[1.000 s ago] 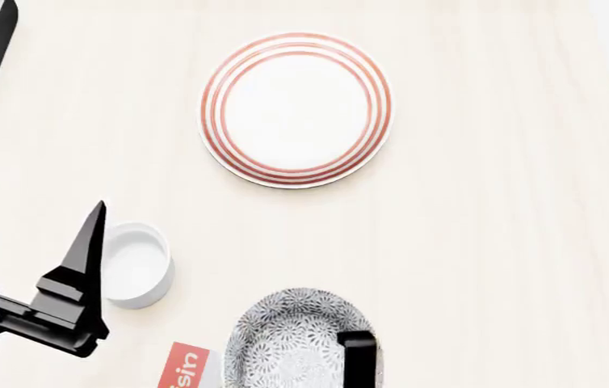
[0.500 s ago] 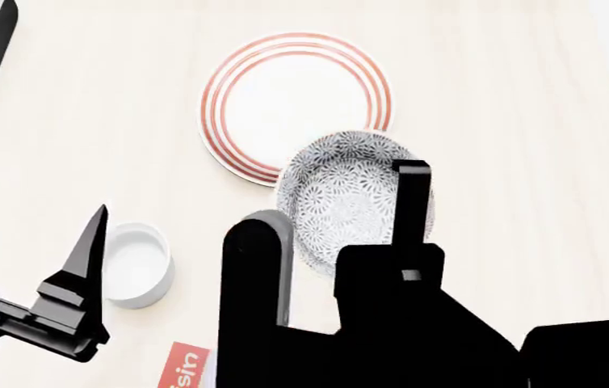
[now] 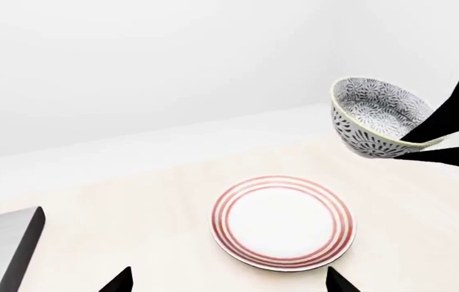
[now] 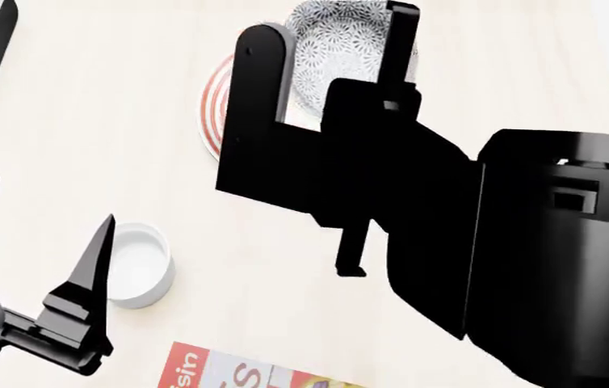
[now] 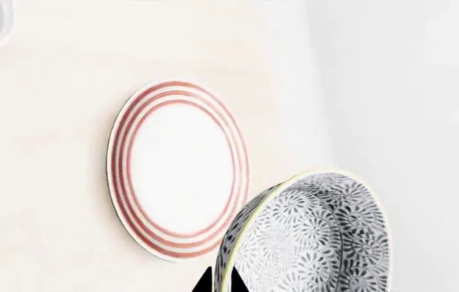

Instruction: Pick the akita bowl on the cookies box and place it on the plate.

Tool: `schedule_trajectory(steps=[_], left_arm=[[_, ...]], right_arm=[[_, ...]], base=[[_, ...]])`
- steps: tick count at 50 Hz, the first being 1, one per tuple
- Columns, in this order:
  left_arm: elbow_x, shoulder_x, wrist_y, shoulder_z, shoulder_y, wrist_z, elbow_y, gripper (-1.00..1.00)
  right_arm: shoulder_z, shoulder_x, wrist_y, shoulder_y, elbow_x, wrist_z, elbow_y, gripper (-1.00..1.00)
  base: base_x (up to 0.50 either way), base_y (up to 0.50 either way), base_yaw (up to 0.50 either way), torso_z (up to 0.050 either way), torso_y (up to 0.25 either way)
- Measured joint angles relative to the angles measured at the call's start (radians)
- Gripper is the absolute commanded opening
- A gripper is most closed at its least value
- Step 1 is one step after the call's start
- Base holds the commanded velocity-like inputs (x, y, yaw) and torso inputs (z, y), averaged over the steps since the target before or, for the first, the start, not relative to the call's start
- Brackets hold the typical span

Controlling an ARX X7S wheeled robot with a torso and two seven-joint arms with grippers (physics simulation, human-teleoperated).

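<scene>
Risk first: bowl (image 3: 375,117) hangs in the air, tilted, pinched only at its rim by the right end effector (image 4: 326,48), w/ one finger inside and one outside the wall. A rim pinch on a deep round bowl could slip or let it swing, esp. if the arm jolts on the way down. In the left wrist view the bowl sits above and off to one side of the plate (image 3: 283,222), not centred over it, so letting go from here would likely drop it on the plate's edge or onto the bare surface (image 3: 115,213) (maybe tipping it over). It needs levelling and lowering first, I'd judge.

Bowl looks deep and round, fine grey-and-white speckle inside and out, pale rim; it seems intact. Plate is shallow, white, thin red rings, nothing on it.

Left end effector (image 4: 35,234) is open and holds nothing, parked near the white cup (image 4: 137,265), well apart from the plate. Cookie box (image 4: 229,373) shows in part, red and white with a colourful picture, at the near edge of the head view.
</scene>
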Motion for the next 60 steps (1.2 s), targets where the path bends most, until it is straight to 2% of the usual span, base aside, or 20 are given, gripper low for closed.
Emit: schedule_trajectory(steps=[31, 54, 60], left_arm=[[0.009, -0.008, 0.024, 0.009, 0.013, 0.0, 0.005, 1.0], [0.011, -0.009, 0.048, 0.01, 0.021, 0.005, -0.009, 1.0], [0.018, -0.012, 0.062, 0.012, 0.026, 0.01, -0.014, 1.0]], right_arm=[[0.076, -0.261, -0.241, -0.247, -0.139, -0.143, 0.638, -1.0], [0.102, -0.408, -0.389, -0.4, -0.207, -0.196, 0.967, -1.0], [0.106, -0.433, -0.41, -0.423, -0.22, -0.209, 1.02, -1.0]], base=[[0.0, 0.0, 0.0, 0.0, 0.0], [0.0, 0.0, 0.0, 0.0, 0.0], [0.0, 0.0, 0.0, 0.005, -0.223]])
